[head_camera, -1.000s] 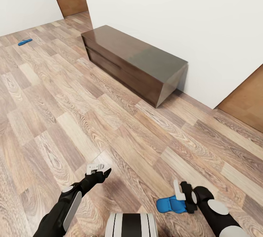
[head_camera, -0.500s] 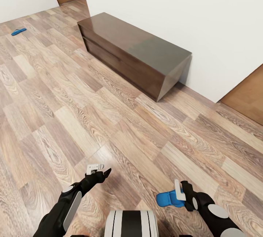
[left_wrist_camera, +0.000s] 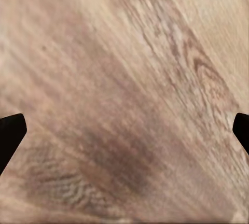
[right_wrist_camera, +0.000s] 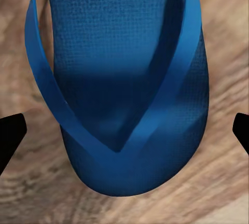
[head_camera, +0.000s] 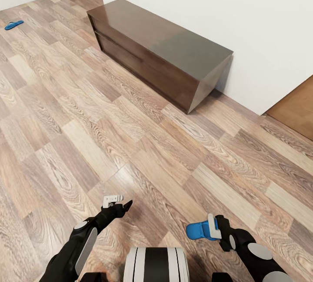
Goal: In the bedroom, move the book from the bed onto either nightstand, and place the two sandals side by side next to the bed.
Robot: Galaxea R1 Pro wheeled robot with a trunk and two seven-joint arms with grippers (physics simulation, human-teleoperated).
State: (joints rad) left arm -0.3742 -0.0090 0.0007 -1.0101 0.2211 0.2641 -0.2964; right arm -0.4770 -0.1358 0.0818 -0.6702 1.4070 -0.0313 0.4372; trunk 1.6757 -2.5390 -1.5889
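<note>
Fingers of the right gripper (head_camera: pixel 213 229) are spread open over a blue sandal (head_camera: pixel 198 230); the left gripper (head_camera: pixel 116 201) fingers spread, empty.

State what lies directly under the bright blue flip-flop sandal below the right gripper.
Under the bright blue flip-flop sandal below the right gripper lies mixed-tone wood plank floor. The stretch of planks directly beneath its sole is covered by the sandal itself.

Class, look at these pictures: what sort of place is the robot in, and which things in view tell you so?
Probably a room in a home, perhaps a bedroom: wood plank floor, plain white wall, a low dark brown cabinet against it, and a blue sandal lying on the floor.
</note>
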